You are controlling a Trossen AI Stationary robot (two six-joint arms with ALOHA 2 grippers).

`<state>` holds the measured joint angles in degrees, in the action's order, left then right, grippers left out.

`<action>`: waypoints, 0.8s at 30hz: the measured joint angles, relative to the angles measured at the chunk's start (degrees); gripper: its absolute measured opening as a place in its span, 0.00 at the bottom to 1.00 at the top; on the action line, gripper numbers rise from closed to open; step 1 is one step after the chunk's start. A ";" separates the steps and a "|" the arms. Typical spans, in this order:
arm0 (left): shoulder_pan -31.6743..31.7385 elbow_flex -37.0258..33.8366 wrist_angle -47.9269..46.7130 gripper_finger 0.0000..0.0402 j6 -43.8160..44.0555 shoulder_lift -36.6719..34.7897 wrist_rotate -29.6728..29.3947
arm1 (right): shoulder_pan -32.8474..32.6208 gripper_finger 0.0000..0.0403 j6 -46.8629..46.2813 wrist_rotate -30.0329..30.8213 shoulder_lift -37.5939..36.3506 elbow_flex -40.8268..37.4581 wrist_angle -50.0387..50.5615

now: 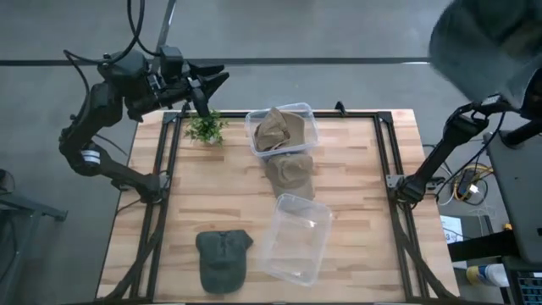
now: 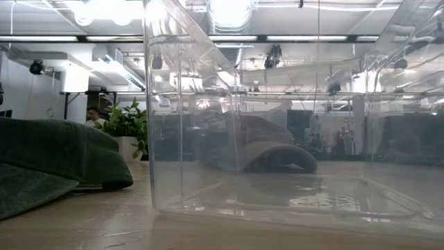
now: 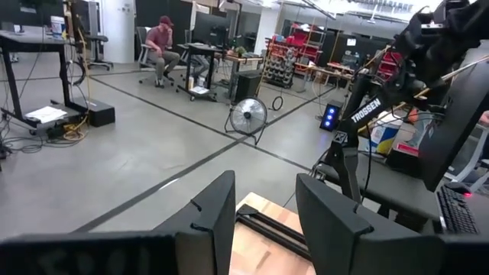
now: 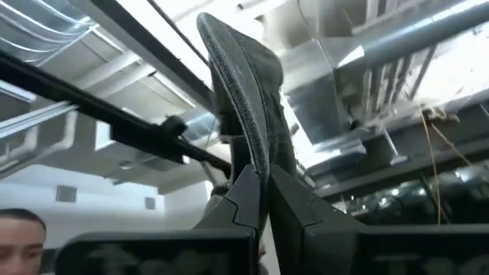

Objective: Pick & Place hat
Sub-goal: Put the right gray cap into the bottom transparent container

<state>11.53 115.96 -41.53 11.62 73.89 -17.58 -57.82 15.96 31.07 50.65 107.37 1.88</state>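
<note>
My right gripper (image 4: 263, 210) is shut on a grey hat (image 4: 244, 99) and is raised high off the table's right side. In the high view the hat (image 1: 483, 38) is a large blur at the top right and hides the gripper. A green hat (image 1: 224, 258) lies flat near the table's near edge. One tan hat (image 1: 279, 131) sits in a clear container (image 1: 306, 110), and another tan hat (image 1: 290, 174) lies on the table beside it. My left gripper (image 1: 207, 85) is open and empty above the far left corner. My right gripper pinches a thin edge of the grey hat (image 4: 256, 172) between its two fingers. The hat stands out beyond the fingertips, lifted far clear of the table. Which part of the hat this edge is cannot be told.
An empty clear container (image 1: 296, 239) lies tilted at the near middle of the table and fills the low view (image 2: 277, 139). A small green plant (image 1: 205, 127) stands at the far left, under my left gripper. People sit in the room beyond the table.
</note>
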 joint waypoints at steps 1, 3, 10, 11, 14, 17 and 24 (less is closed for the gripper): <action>0.00 0.00 0.00 0.33 0.02 0.00 0.00 | -0.02 0.02 -0.36 0.21 -0.40 0.00 0.50; 0.00 0.00 0.16 0.33 0.55 0.10 0.00 | -0.02 0.02 -0.04 1.40 -0.89 0.12 0.72; 0.00 0.00 3.76 0.33 12.33 2.19 8.77 | -0.02 0.02 0.39 5.56 -0.67 0.02 2.28; -0.15 -0.02 5.27 0.33 14.67 2.58 10.41 | -0.02 0.02 0.94 6.15 -0.65 0.02 1.53; -0.46 0.00 11.61 0.33 22.50 4.34 15.64 | 0.00 0.02 4.31 6.84 -0.55 0.17 -2.52; -0.90 0.00 19.82 0.33 27.10 7.11 20.67 | -0.02 0.02 6.52 6.84 -0.29 0.10 -3.75; -1.01 -0.02 32.21 0.33 43.58 12.74 22.96 | -0.02 0.02 3.39 12.38 -0.15 0.13 -0.99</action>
<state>10.52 115.94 -9.32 55.20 86.63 5.38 -57.84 19.35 43.45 50.50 107.50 0.89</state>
